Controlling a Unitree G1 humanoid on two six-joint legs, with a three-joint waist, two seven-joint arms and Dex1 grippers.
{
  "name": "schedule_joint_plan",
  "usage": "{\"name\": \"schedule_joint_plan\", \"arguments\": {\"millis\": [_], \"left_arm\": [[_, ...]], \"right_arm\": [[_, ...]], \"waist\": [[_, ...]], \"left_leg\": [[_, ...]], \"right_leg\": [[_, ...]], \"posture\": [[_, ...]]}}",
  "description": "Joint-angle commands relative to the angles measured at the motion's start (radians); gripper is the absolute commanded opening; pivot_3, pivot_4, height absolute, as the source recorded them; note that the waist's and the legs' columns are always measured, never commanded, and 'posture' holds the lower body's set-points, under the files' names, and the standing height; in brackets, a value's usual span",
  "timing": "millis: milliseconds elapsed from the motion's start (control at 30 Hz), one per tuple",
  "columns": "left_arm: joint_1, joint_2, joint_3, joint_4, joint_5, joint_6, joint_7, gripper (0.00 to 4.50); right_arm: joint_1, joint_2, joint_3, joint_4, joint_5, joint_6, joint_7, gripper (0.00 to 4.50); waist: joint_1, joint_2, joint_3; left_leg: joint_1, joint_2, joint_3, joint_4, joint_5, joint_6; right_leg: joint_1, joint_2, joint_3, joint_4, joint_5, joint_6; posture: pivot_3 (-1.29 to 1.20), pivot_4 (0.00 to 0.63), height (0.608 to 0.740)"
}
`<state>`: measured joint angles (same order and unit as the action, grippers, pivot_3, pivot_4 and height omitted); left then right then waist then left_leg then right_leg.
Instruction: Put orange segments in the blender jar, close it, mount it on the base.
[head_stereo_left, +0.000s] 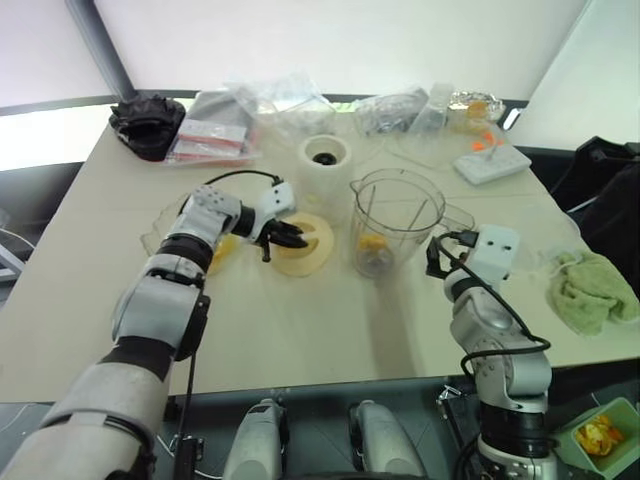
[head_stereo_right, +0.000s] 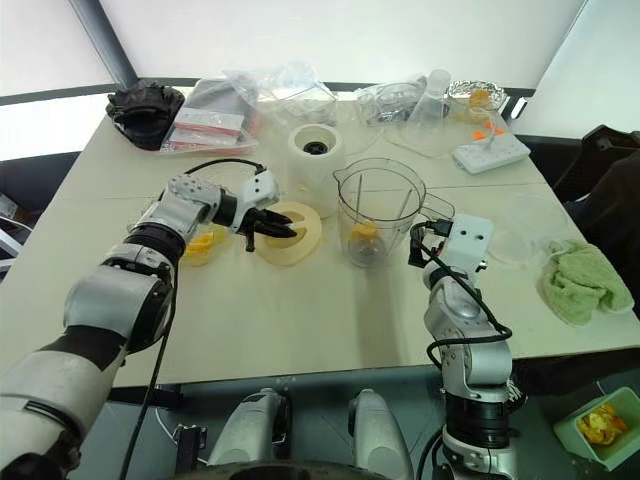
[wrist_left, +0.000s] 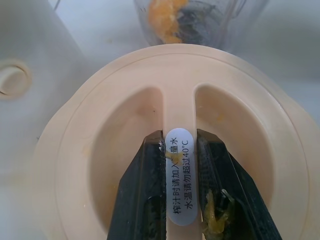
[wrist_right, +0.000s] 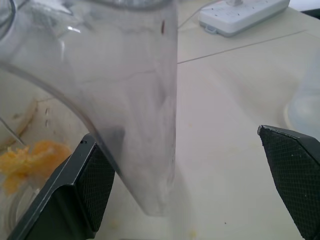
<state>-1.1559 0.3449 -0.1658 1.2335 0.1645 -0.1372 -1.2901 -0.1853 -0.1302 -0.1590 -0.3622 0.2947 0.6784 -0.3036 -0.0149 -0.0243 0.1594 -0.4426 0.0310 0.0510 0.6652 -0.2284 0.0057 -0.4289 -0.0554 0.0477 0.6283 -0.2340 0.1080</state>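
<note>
Lid (head_stereo_left: 304, 244) left of blender jar (head_stereo_left: 397, 222), base (head_stereo_left: 325, 162) behind, orange segments (head_stereo_left: 371, 243) inside

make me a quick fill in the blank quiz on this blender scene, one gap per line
1. The left tool is shut on the central rib of the round cream ____.
2. The orange segments lie inside the tall clear plastic ____.
3. The right tool's fingers stand wide ____.

Missing words: lid; blender jar; open
</note>
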Motion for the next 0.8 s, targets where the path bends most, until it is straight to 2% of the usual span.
{"name": "schedule_joint_plan", "arguments": {"millis": [33,100,200,467,633,800], "left_arm": [[-0.047,0.025,0.031,-0.042,-0.032,-0.006,-0.012,0.26],[-0.048,0.027,0.031,-0.045,-0.033,-0.004,-0.013,0.26],[-0.117,0.093,0.083,-0.097,-0.089,0.030,-0.072,0.26],[-0.275,0.174,0.148,-0.128,-0.173,0.153,-0.153,0.26],[-0.352,0.153,0.151,-0.114,-0.197,0.190,-0.210,0.26],[-0.394,0.091,0.134,-0.103,-0.207,0.213,-0.297,0.26]], "right_arm": [[-0.032,0.013,-0.007,0.005,-0.028,-0.045,0.018,3.67],[-0.034,0.018,-0.009,0.009,-0.036,-0.049,0.025,2.68],[-0.064,0.017,0.029,0.029,-0.054,-0.068,0.066,1.19],[-0.085,0.035,0.067,0.002,-0.051,-0.052,0.154,1.19],[-0.114,0.065,0.082,-0.045,-0.027,0.007,0.181,1.19],[-0.129,0.044,0.129,-0.062,-0.047,0.053,0.223,1.19]], "waist": [[-0.001,0.000,0.000],[0.001,0.000,0.000],[-0.002,0.000,0.002],[-0.004,0.000,0.003],[-0.005,0.001,0.005],[-0.002,0.001,0.006]], "left_leg": [[0.000,0.000,0.000,0.000,0.000,0.000],[0.000,0.000,-0.001,0.000,0.000,0.000],[-0.001,0.001,-0.002,0.000,0.000,0.000],[-0.001,0.002,-0.002,-0.001,0.000,0.000],[-0.001,0.003,-0.003,-0.001,0.000,0.000],[-0.001,0.003,-0.002,-0.001,0.000,0.000]], "right_leg": [[0.000,0.000,0.000,0.000,0.000,0.001],[0.000,0.001,0.000,0.001,0.001,0.001],[-0.001,0.002,0.000,0.001,0.000,0.001],[-0.002,0.005,0.000,0.002,0.000,0.002],[-0.002,0.005,0.000,0.002,0.000,0.002],[-0.003,0.006,0.000,0.002,0.000,0.001]], "posture": [[0.00,0.150,0.740],[0.00,0.150,0.740],[0.00,0.150,0.740],[0.00,0.150,0.740],[0.00,0.150,0.740],[0.00,0.150,0.740]]}}
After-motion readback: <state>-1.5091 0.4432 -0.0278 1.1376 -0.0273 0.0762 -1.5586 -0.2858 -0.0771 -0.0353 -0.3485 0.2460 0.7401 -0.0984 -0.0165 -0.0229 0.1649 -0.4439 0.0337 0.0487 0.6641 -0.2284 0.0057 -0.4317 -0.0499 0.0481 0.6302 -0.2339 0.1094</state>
